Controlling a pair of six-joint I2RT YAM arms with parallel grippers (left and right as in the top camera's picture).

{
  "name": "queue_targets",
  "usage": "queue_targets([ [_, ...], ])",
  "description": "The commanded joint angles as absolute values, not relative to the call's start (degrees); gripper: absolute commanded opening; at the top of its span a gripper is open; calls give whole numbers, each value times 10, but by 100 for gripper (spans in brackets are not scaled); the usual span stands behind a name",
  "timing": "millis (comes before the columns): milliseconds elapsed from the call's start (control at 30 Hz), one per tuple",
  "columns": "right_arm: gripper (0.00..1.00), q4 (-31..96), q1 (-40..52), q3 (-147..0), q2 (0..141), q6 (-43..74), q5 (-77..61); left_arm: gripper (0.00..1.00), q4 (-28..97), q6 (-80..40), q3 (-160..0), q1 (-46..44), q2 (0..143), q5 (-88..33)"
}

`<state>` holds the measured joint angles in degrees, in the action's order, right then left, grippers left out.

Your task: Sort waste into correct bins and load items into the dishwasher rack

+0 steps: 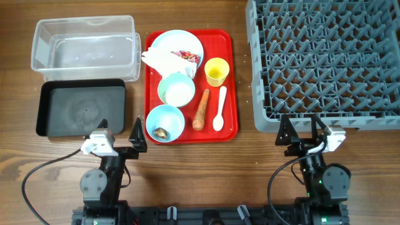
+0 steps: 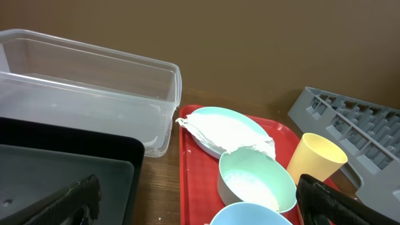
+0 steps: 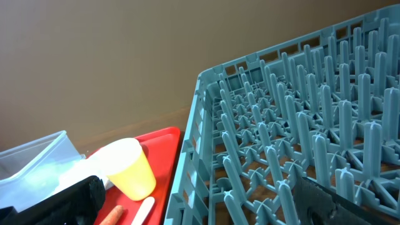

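Observation:
On the red tray (image 1: 232,94) lie a pale blue plate (image 1: 169,42) with the crumpled napkin (image 1: 164,58) and red-printed wrapper, a mint bowl with rice (image 1: 176,89), a blue bowl with a brown scrap (image 1: 165,122), a carrot piece (image 1: 201,109), a white spoon (image 1: 220,107) and a yellow cup (image 1: 217,71). The clear tub (image 1: 85,49) and black tray (image 1: 81,107) stand at the left. The grey rack (image 1: 325,59) stands at the right. My left gripper (image 1: 120,128) is open and empty in front of the black tray. My right gripper (image 1: 302,128) is open and empty at the rack's front edge.
The wrist views show the tub (image 2: 94,87), plate (image 2: 228,128), rice bowl (image 2: 256,181), cup (image 2: 315,159) and the rack (image 3: 300,144). Cables loop from both grippers' wrists back beside the arms.

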<state>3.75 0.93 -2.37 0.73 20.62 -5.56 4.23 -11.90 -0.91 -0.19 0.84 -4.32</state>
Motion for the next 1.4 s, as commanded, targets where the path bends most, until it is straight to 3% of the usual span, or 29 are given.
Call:
queue_targets([
  [0,100,36,8,-21,6,197,-61,100,42,-124,-3,3,4,-27],
  [1367,100,-6,8,-21,6,219,-43,100,8,-124,-3,3,4,-20],
])
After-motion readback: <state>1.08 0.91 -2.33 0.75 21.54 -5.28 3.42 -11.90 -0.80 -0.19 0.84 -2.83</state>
